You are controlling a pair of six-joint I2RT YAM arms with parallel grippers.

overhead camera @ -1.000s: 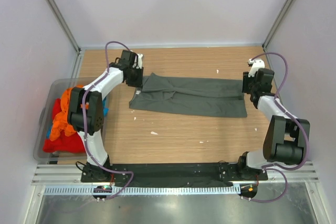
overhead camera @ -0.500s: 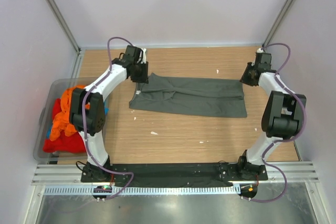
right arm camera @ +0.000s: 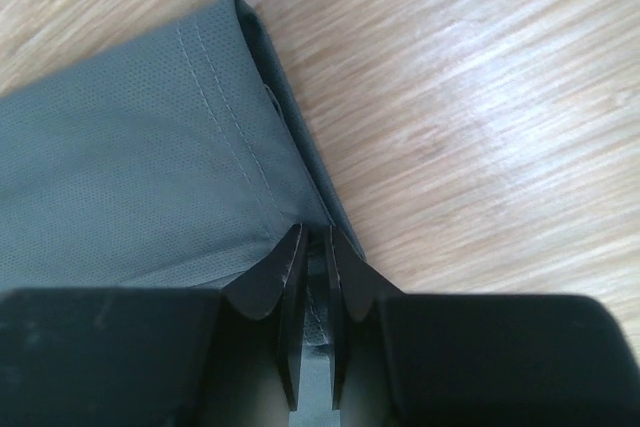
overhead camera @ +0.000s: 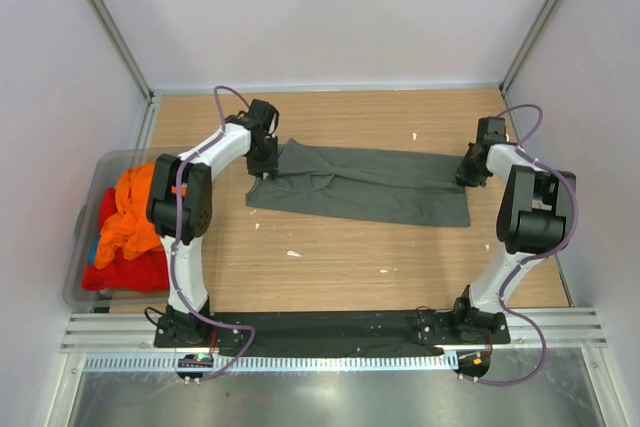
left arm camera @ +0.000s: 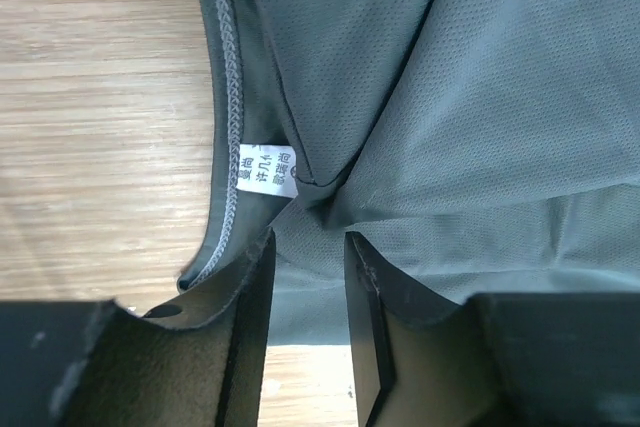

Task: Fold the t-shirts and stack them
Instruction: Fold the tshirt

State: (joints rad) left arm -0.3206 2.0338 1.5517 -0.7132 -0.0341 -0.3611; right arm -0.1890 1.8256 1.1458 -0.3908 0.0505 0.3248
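red t-shirt (overhead camera: 120,273) partly hidden under orange t-shirt (overhead camera: 131,209), label (left arm camera: 266,169) print unreadable

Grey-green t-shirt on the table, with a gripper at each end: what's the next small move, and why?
Probably close the left gripper on the grey-green t-shirt beside its neck label: its jaws stand apart over the fabric, while the right gripper looks pinched on the hem corner. Folding needs both ends held.

Left arm (overhead camera: 205,152) and right arm (overhead camera: 505,155): white links, black joints, purple cable (overhead camera: 218,97) looped along each; left gripper (left arm camera: 307,242), right gripper (right arm camera: 313,235) black, tapered
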